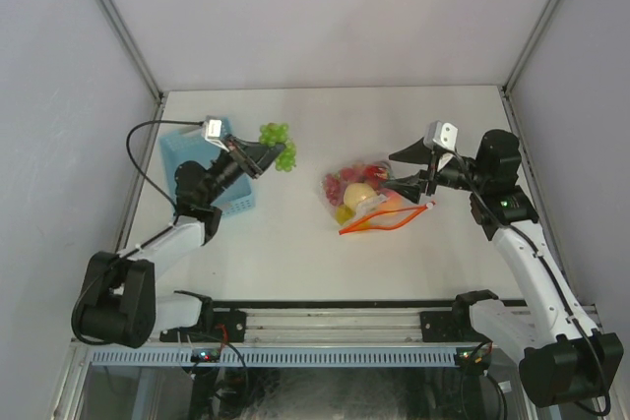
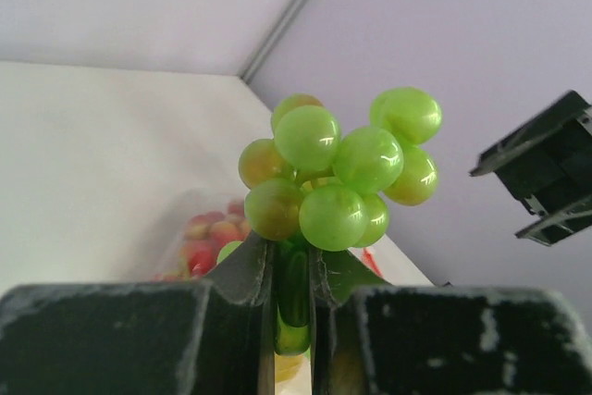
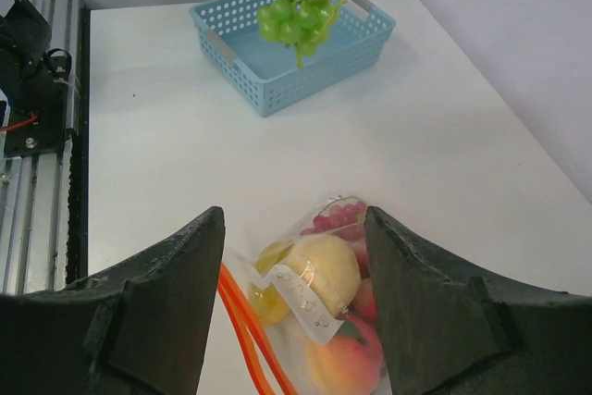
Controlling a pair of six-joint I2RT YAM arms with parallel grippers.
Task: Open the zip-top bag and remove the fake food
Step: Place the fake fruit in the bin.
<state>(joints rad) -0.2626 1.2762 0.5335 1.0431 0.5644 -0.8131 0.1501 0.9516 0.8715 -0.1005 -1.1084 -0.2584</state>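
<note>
The left gripper (image 2: pixel 293 254), clenched on the grapes (image 2: pixel 335 171), should lower over the basket (image 1: pixel 185 150) just to its left before letting go, while the right gripper (image 1: pixel 406 172) hangs released directly above the bag (image 1: pixel 376 209).

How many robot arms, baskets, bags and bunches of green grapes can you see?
Robot arms: 2, left and right
Basket: 1
Bag: 1
Green grape bunch: 1
Total: 5
</note>
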